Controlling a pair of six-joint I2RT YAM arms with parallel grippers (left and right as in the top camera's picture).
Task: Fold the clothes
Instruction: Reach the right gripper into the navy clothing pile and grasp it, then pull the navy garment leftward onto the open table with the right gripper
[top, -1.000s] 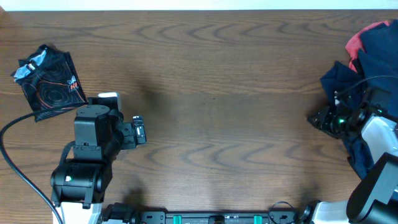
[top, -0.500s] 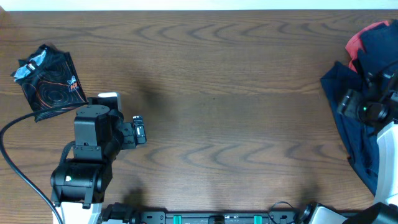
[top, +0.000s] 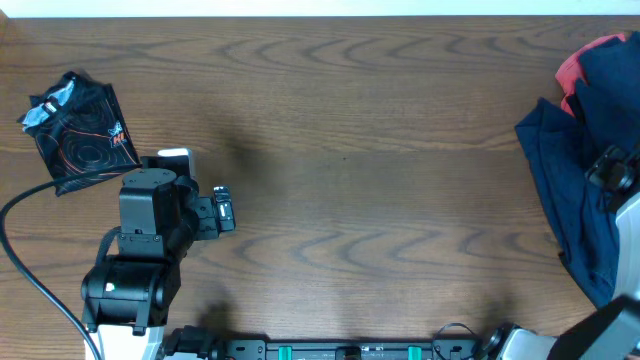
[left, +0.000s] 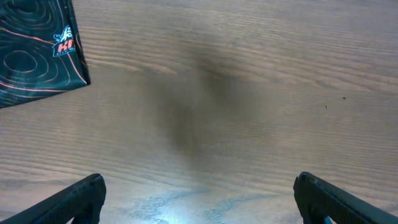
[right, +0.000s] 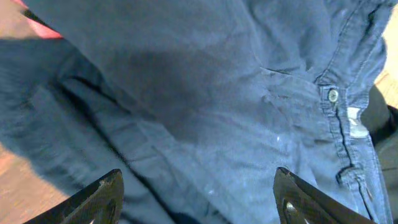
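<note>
Navy denim shorts (right: 273, 118) lie unfolded beneath the right gripper (right: 198, 190), jaws spread and empty: pick-up stage, next requiring descent and closure on the shorts.

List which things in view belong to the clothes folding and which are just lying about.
Belongs to the job:
heap of dark navy blue garments
navy denim-like shorts with a waistband button
red cloth piece
small black garment printed with thin lines

Just there:
brown wooden table
black cable
</note>
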